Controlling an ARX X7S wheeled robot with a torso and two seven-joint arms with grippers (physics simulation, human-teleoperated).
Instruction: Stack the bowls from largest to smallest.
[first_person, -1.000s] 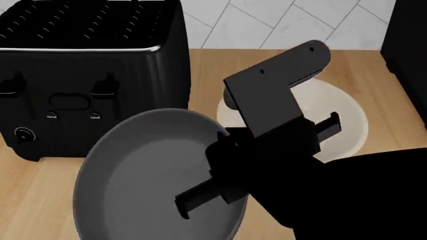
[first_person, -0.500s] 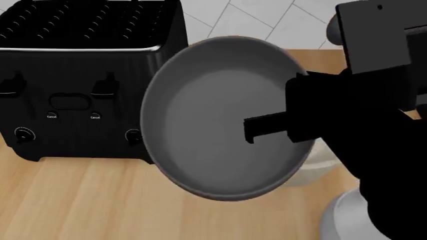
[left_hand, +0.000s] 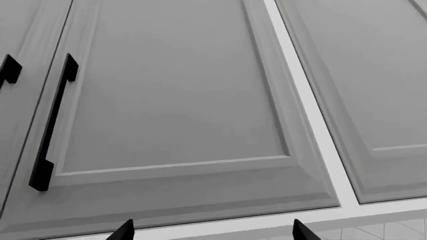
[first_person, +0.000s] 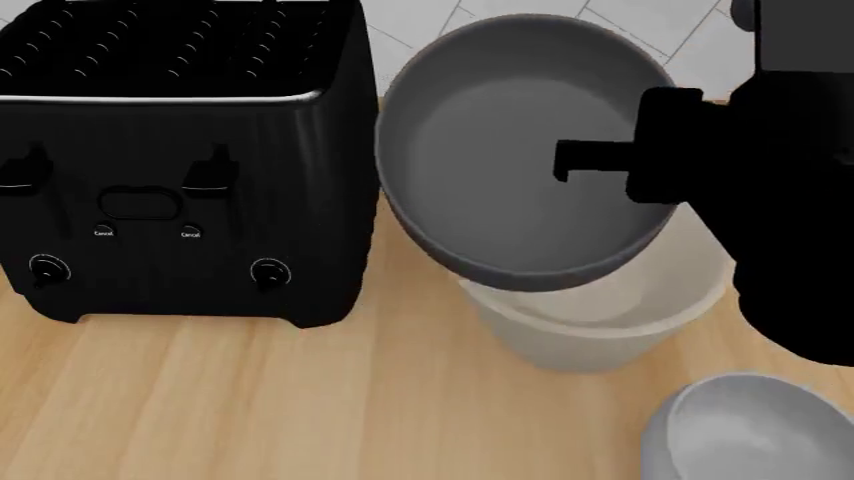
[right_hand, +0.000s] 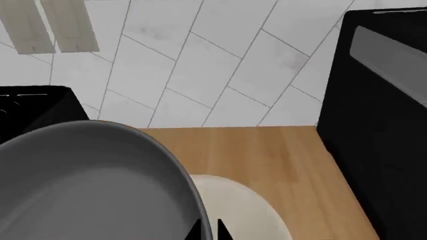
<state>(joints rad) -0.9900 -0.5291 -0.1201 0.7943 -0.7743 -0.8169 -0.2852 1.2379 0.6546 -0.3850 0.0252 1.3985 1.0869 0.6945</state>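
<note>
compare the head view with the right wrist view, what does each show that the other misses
Only the head view shows the black slotted toaster's front with its levers and knobs and the small rounded pale grey-white bowl at the lower right. Only the right wrist view shows a tall black appliance at the counter's far side. Both show the shallow dark grey bowl, its rim pinched by the right gripper, held over the cream tapered bowl on the wooden countertop, and the white tiled wall.
</note>
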